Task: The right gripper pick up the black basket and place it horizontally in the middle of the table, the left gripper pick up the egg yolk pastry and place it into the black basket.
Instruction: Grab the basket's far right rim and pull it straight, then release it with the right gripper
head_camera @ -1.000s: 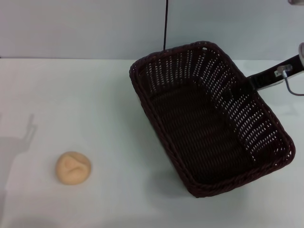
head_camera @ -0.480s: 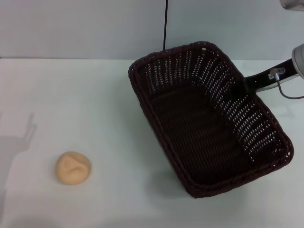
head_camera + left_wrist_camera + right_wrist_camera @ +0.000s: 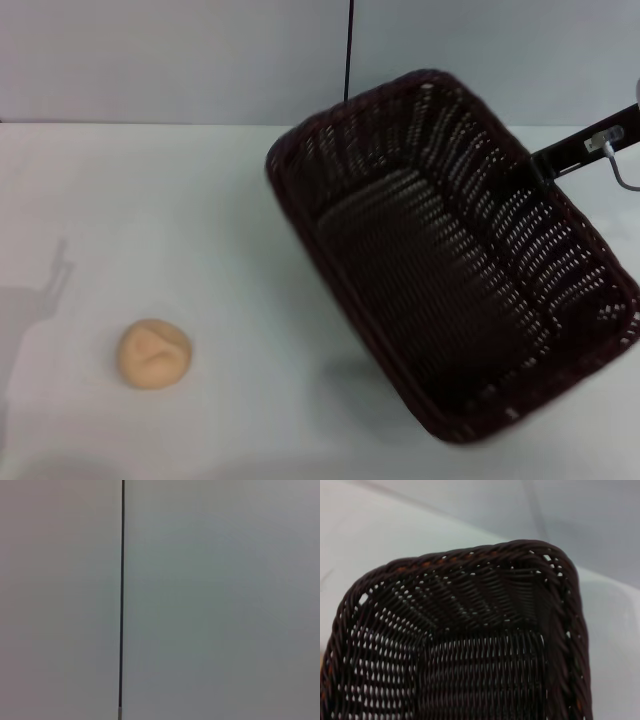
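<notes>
The black basket (image 3: 350,150) hangs tilted above the right side of the white table (image 3: 200,220), its near end blurred. My right gripper (image 3: 533,167) grips the basket's far right rim from the right and is shut on it. The right wrist view looks into the basket's woven inside and braided rim (image 3: 485,550). The egg yolk pastry (image 3: 154,353) lies alone on the table at the front left, far from the basket. My left gripper is out of view; the left wrist view shows only the wall.
A thin black seam (image 3: 349,50) runs down the grey back wall behind the basket; it also shows in the left wrist view (image 3: 122,600). An arm's shadow (image 3: 40,300) falls on the table's left edge.
The basket has risen off the table and tilted, its near end now closer to the camera and blurred. The right arm has moved up. The pastry has not moved.
</notes>
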Available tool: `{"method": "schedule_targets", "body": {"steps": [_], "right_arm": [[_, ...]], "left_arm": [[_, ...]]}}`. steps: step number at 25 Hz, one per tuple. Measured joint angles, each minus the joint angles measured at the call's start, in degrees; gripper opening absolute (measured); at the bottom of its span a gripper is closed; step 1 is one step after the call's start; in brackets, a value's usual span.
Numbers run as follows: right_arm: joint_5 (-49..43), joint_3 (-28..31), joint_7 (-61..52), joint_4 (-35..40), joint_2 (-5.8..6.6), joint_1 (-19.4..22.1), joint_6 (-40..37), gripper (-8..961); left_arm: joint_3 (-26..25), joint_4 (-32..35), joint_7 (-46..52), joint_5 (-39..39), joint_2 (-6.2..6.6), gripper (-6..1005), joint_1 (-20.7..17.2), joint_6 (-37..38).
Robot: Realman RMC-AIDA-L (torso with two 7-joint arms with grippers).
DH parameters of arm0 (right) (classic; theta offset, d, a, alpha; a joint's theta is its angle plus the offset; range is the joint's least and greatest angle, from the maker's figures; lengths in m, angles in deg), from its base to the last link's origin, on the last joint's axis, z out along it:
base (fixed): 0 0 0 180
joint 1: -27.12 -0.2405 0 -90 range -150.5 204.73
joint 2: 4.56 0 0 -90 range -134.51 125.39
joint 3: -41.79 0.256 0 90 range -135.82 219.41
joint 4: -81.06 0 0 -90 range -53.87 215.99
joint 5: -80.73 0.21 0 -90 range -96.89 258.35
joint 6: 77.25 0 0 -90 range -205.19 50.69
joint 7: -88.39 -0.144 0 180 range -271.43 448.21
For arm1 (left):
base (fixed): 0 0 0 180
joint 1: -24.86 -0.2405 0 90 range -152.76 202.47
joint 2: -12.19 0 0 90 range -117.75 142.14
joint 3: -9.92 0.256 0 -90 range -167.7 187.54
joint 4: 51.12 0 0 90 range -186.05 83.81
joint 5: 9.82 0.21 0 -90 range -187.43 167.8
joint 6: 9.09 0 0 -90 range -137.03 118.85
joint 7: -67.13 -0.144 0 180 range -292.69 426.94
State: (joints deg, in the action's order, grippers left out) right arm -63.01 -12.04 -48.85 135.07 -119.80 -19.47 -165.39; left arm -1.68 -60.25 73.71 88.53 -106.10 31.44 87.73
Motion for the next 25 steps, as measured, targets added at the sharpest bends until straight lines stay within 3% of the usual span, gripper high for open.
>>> {"method": "schedule_targets", "body": {"steps": [2,7,14,20,25], "right_arm": [[-0.01,-1.11,3.97,0.54,0.49,-1.55,-4.97,137],[-0.03,-3.98,11.29,2.84,1.24,-2.41,-6.80,137],[-0.03,-4.21,22.92,5.22,0.92,-2.61,-6.55,138],[-0.55,-6.45,33.50,5.90,-0.35,-3.13,-3.72,138],[-0.58,-10.49,42.97,5.46,-2.36,-2.92,3.91,140]], "left_arm": [[0.00,0.00,0.00,0.00,0.00,751,-0.19,0.18],[0.00,-0.01,0.00,0.00,-0.01,748,-0.33,0.40],[0.42,0.16,0.00,0.19,-0.05,744,-2.11,1.53],[3.98,0.06,0.00,0.62,-0.01,741,-3.56,4.07],[4.55,-1.75,0.00,0.61,-0.22,739,-4.97,5.00]]}}
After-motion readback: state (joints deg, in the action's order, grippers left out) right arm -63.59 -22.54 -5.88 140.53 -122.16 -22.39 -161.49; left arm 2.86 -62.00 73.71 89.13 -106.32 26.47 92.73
